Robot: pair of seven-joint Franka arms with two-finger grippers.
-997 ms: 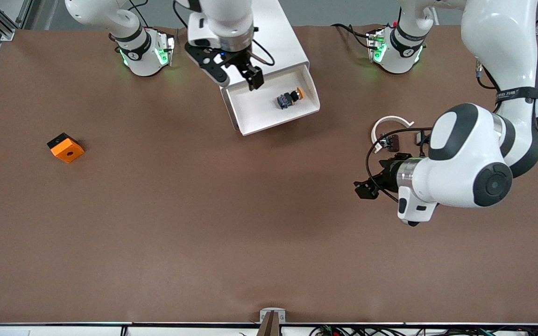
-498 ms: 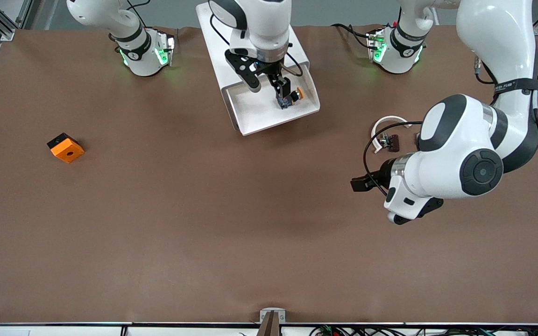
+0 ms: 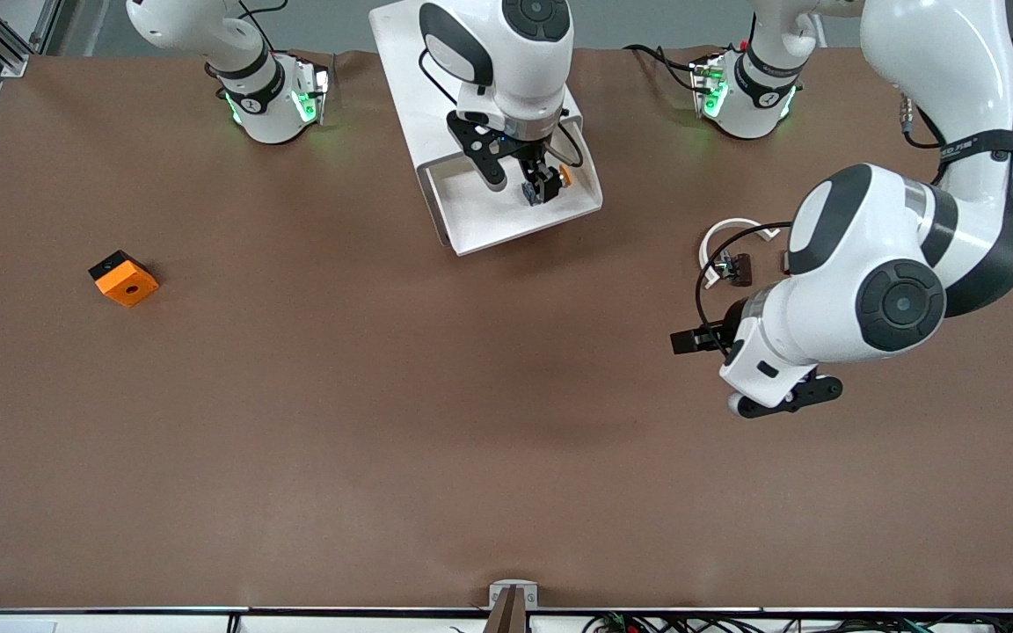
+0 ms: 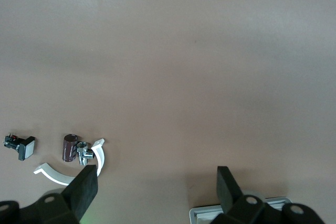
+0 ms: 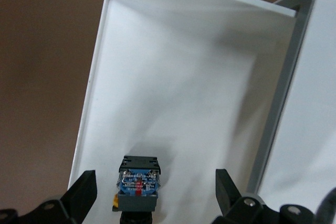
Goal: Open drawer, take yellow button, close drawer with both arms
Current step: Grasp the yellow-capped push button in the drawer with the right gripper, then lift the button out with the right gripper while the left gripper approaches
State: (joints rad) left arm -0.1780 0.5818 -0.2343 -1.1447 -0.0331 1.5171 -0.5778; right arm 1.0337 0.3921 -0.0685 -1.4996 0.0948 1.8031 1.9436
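The drawer (image 3: 482, 230) is pulled out of the white cabinet (image 3: 401, 61) toward the front camera. The button (image 3: 550, 182) lies in it, orange cap toward the left arm's end. My right gripper (image 3: 521, 179) is down in the drawer, open, one finger on each side of the button and not touching it. In the right wrist view the button (image 5: 138, 184) sits between the fingertips (image 5: 84, 190) of my right gripper (image 5: 155, 192), inside the drawer (image 5: 97, 72). My left gripper (image 3: 691, 340) is open and empty, high over bare table; the left wrist view shows it (image 4: 157, 187).
An orange square block (image 3: 124, 278) lies toward the right arm's end. A white curved piece (image 3: 735, 230), a small brown cylinder (image 3: 742, 268) and a small clip piece (image 4: 21, 146) lie close to the left gripper. The curved piece (image 4: 100, 153) also shows in the left wrist view.
My right gripper has come from the drawer's inner edge across and down to straddle the button. The left arm has turned its wrist, and its hand has stayed nearly in place.
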